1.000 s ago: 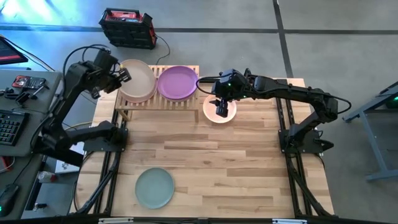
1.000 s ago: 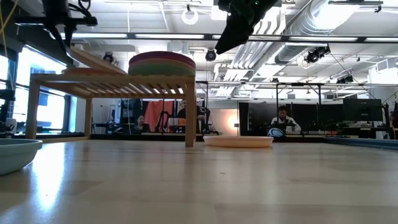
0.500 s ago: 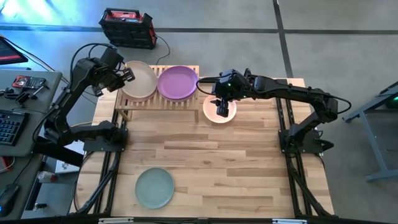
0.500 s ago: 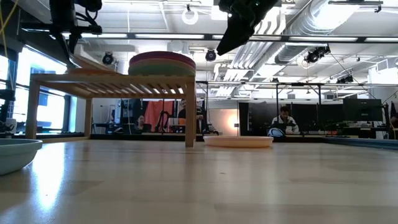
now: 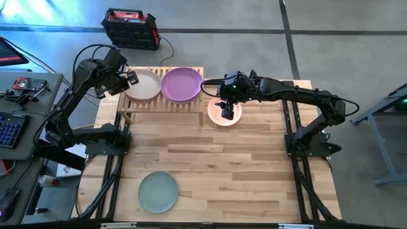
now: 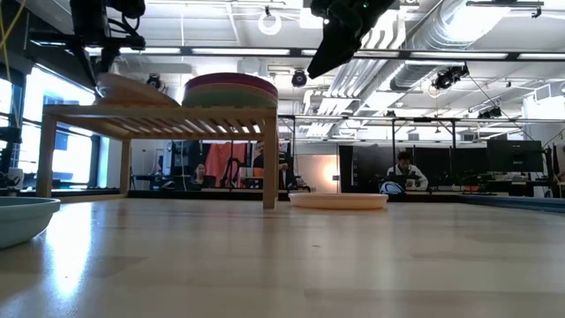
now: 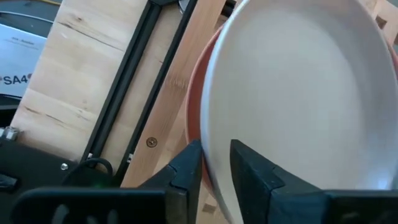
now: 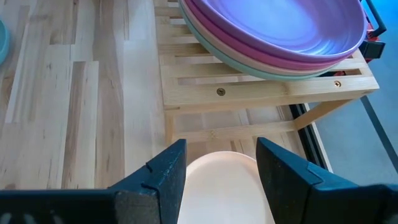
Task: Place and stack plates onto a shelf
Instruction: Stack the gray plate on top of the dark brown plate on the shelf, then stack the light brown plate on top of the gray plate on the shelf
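Note:
The light-wood slatted shelf [image 5: 162,102] stands at the table's far left. On its right half is a stack with a purple plate [image 5: 181,84] on top, a pink one and a sage green one [image 8: 261,70] below. My left gripper [image 5: 130,77] is opening on a beige plate [image 5: 144,85] over the shelf's left half, above a brown plate [image 7: 194,124]. My right gripper [image 5: 224,108] is open above a peach plate [image 5: 224,114] that lies on the table right of the shelf; its fingers stand on either side without touching. A teal plate [image 5: 158,191] lies near the front edge. My left gripper is loose around the beige plate's rim [image 7: 214,163] at its left edge, one finger [image 7: 186,171] under the rim and one [image 7: 252,177] on the inner face. The fingers come from the table's left. The plate is tilted [image 6: 132,88], held side up, its right edge low over the shelf.
The wooden tabletop [image 5: 216,165] lies bare between the shelf and the teal plate. A black and red case [image 5: 130,28] sits on the floor beyond the table. A side desk with a keyboard [image 5: 9,127] stands at the left. People sit in the room behind [image 6: 402,168].
My left gripper has lowered the beige plate a little toward the shelf's left half and has begun to open. The plate's right edge has stayed low at the shelf while its tilt has changed. My right gripper has kept still.

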Tool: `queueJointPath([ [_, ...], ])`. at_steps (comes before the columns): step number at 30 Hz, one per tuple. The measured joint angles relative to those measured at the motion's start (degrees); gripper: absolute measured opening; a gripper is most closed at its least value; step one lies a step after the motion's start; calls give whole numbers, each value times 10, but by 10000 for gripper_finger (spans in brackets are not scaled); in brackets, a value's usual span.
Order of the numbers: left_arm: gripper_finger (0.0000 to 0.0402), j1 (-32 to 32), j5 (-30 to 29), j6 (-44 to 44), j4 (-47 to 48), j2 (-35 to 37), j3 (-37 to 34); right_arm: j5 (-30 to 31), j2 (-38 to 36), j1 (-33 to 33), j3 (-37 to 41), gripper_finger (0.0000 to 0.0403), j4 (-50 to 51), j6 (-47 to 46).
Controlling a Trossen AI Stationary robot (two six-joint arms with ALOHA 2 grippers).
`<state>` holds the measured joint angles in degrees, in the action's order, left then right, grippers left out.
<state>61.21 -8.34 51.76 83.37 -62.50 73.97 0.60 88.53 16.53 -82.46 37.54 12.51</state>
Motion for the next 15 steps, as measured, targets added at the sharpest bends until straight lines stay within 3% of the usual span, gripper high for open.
queueJointPath([
  [15, 88, 0, 26, -11, 34, 0, 0, 0, 0, 0, 0, 173, 0, 0],
])
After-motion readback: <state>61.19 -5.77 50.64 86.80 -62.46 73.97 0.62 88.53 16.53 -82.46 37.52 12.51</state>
